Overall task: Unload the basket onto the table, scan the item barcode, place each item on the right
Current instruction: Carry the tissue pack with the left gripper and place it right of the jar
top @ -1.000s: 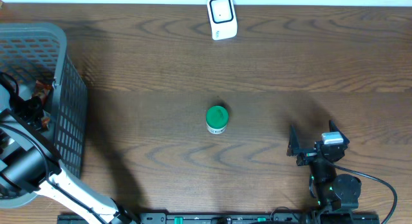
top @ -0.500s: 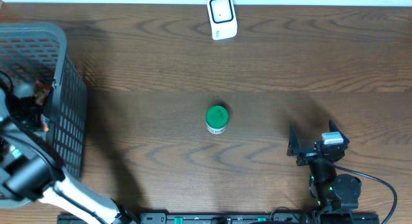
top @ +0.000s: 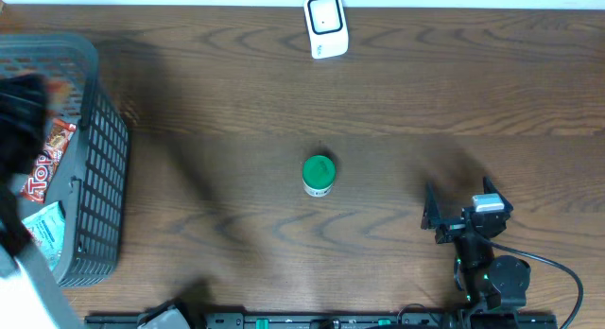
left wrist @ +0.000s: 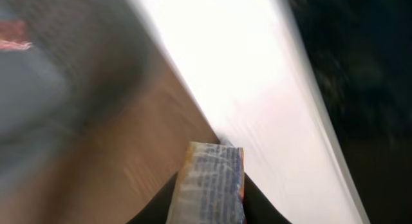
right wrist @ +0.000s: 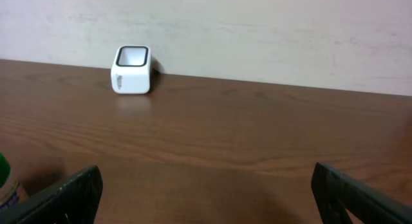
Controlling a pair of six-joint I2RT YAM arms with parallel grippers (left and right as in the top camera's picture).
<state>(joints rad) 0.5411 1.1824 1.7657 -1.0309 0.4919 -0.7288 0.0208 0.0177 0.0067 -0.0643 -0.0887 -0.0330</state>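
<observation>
The brown wooden desk (top: 236, 102) carries a grey plastic mesh basket (top: 99, 178) at the left, stock for scanning. The right hand (top: 459, 201) rests near right, fingers apart, clear of the path. The white boxy scanner (top: 326, 25) stands far centre. The left hand (left wrist: 209, 208) clamps 1 printed foil snack packet (left wrist: 211, 176) above the basket, probably bound for the scanner.

I log the following:
- Right arm (top: 482, 263), lower right of overhead: black housings, pale grey wrist block (top: 489, 204), green indicator lights (top: 484, 275), thin black cable (top: 567, 268).
- Right gripper (right wrist: 206, 185): flat matte-black fingers (right wrist: 71, 192).
- Left arm (top: 24, 112), left edge, blurred: black upper section, white lower link (top: 38, 291).
</observation>
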